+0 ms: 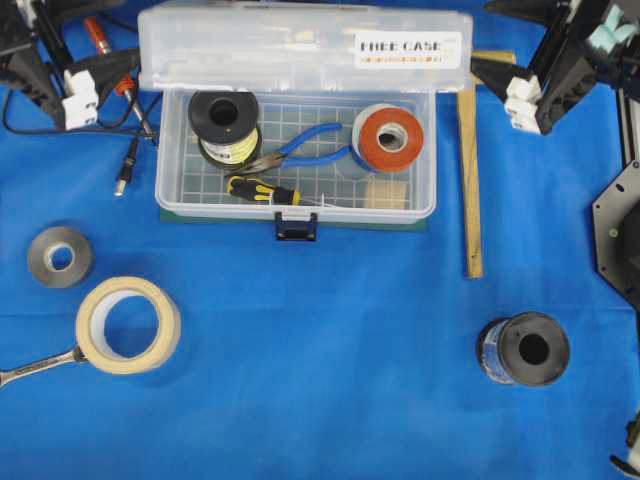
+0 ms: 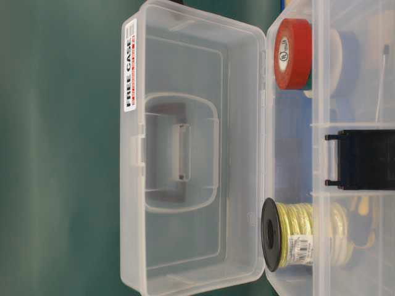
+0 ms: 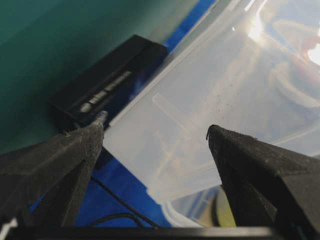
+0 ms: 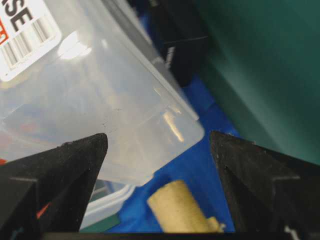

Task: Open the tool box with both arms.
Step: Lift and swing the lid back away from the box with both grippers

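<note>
At ten o'clock on the blue tabletop (image 1: pixel 330 330), the left end effector (image 3: pixel 155 132) is released, jaws wide and holding nothing. The tool box (image 1: pixel 296 150) sits at twelve o'clock, its lid (image 1: pixel 250 45) raised about upright. At two o'clock the right end effector (image 4: pixel 157 140) is likewise released. Judged risk: either arm brushing the raised lid could knock it shut or shift the box.

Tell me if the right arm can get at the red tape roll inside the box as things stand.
Probably yes: the tool box lid stands open, the red tape roll lies uncovered, and the right gripper waits nearby, jaws apart.
</note>
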`<state>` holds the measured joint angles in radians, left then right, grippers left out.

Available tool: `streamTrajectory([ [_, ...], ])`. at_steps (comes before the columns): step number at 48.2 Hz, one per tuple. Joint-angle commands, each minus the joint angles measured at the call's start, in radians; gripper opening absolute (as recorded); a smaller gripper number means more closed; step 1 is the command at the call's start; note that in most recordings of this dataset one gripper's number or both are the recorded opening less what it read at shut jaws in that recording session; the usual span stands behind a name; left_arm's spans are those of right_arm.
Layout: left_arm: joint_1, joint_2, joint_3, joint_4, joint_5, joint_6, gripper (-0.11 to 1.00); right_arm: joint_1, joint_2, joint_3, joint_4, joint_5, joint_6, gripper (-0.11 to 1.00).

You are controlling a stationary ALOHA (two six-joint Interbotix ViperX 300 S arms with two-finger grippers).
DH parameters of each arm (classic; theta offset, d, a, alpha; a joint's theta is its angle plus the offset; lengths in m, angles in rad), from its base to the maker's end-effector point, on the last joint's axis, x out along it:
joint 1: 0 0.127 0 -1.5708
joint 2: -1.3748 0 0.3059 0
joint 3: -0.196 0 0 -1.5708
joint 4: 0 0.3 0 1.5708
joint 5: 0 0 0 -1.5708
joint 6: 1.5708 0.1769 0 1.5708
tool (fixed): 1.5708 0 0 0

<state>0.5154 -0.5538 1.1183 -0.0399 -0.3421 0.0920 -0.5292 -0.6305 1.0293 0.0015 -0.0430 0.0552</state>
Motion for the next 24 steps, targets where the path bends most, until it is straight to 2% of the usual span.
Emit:
streamTrajectory([
  [1,-0.005,0.043,-0.08,0.005,-0.025,-0.003,0.88,-0.002,0.015,-0.051,0.003,-0.029,0.003,0.86],
  [16,0.067,0.043,-0.081,0.005,-0.018,-0.003,0.88,-0.098,0.061,-0.071,0.002,-0.032,-0.003,0.86],
  [24,0.086,0.043,-0.081,0.005,-0.005,-0.003,0.88,-0.124,0.101,-0.091,0.002,-0.032,-0.012,0.86],
])
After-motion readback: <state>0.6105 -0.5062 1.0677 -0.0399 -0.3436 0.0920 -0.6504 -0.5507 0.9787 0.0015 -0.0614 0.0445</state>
